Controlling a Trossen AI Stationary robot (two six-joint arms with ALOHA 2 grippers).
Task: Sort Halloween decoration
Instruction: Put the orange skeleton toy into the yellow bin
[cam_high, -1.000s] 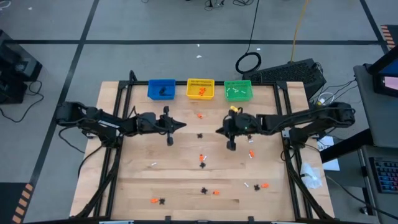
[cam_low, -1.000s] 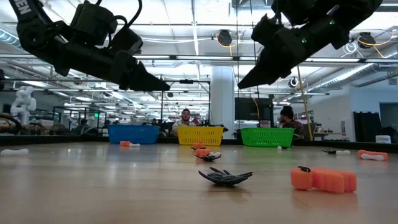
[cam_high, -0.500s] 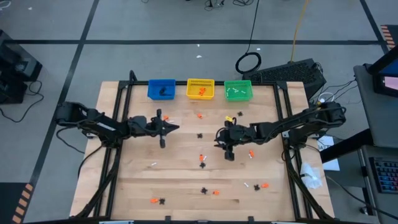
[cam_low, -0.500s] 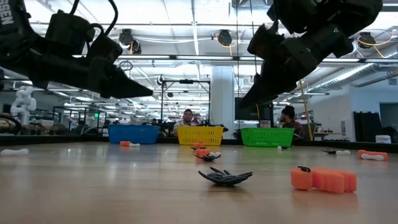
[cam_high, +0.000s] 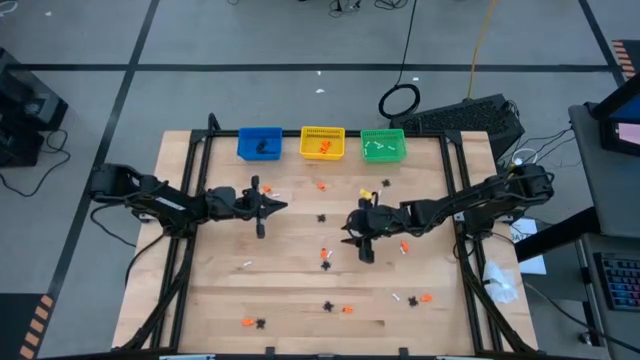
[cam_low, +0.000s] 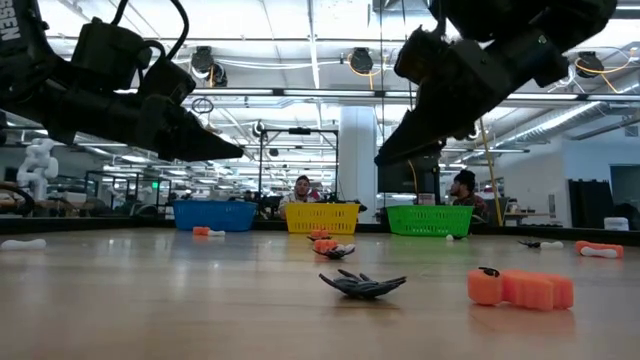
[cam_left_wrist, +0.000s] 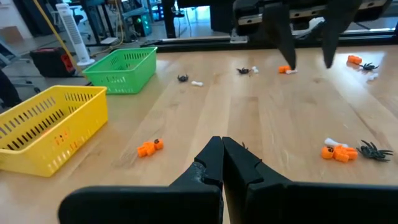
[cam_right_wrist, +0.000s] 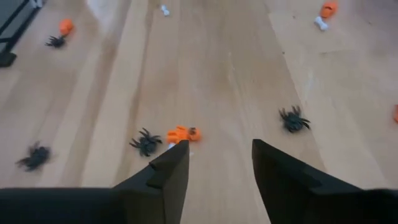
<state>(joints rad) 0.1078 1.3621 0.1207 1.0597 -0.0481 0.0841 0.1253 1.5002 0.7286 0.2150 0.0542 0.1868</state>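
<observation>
Halloween decoration trinkets lie scattered over the wooden table (cam_high: 220, 290): black spiders, orange pieces and white bits. My right gripper (cam_right_wrist: 221, 152) hangs open above the table's middle, tilted down. An orange trinket (cam_right_wrist: 183, 134) and a black spider (cam_right_wrist: 146, 142) lie just beyond one of its fingers, and another spider (cam_right_wrist: 293, 119) lies off to the other side. My left gripper (cam_left_wrist: 222, 149) is shut and empty, held above the table left of centre (cam_high: 283, 207), with an orange trinket (cam_left_wrist: 149, 147) ahead of it.
Blue (cam_high: 260, 143), yellow (cam_high: 322, 143) and green (cam_high: 382, 146) bins stand in a row along the far edge, each with a few pieces inside. More trinkets lie near the front edge (cam_high: 345, 308) and at the right (cam_high: 403, 246). People sit in the room behind the table.
My right gripper has moved toward the table's near edge and a little left, dipped lower, and opened its fingers. My left gripper has drawn back toward the table's left edge and stayed shut. No trinket has moved.
</observation>
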